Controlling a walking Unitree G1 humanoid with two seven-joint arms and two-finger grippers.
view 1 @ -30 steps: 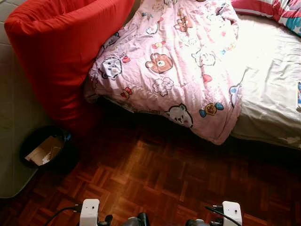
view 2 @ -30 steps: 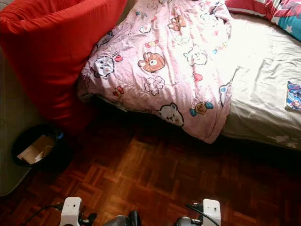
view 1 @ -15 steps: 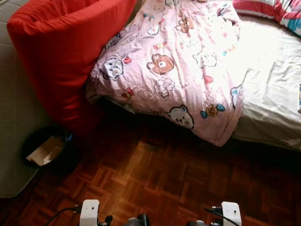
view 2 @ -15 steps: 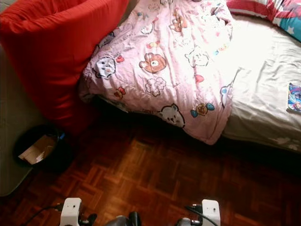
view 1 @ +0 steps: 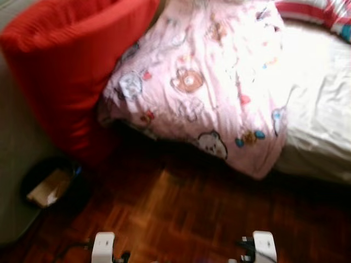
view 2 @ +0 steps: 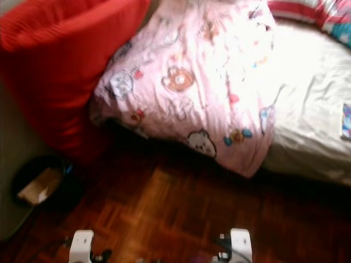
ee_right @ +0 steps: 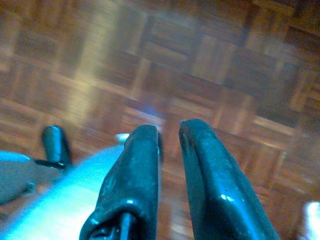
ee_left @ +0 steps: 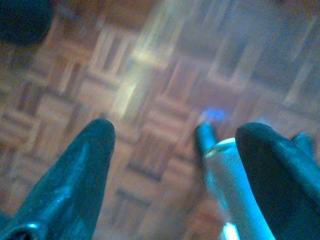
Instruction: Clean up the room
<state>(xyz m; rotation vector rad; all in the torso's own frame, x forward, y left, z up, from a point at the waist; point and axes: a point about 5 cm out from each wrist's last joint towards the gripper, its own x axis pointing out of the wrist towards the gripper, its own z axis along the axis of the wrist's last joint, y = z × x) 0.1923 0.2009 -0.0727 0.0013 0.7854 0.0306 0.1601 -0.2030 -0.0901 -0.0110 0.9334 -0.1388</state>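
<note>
A pink quilt with cartoon bears [view 1: 203, 82] hangs off the near edge of a bed with a pale sheet [view 1: 323, 93]. A big red cushion [view 1: 71, 66] leans against the bed's left end. A black bin [view 1: 52, 183] with a piece of cardboard [view 1: 46, 189] in it stands on the parquet floor [view 1: 181, 213] at the left. Both arms hang low over the floor. My left gripper [ee_left: 177, 130] is open and holds nothing. The right gripper [ee_right: 169, 131] is shut, with nothing between its fingers.
A striped pillow [view 1: 312, 13] lies at the bed's far right, and a small colourful item [view 2: 345, 120] rests on the sheet near the right edge. A grey upright surface [view 1: 13, 164] stands behind the bin. Bare parquet lies between me and the bed.
The whole picture has slid and gone blurred, so the camera is moving. The bed, cushion and bin have kept their places, and both arms still hang low.
</note>
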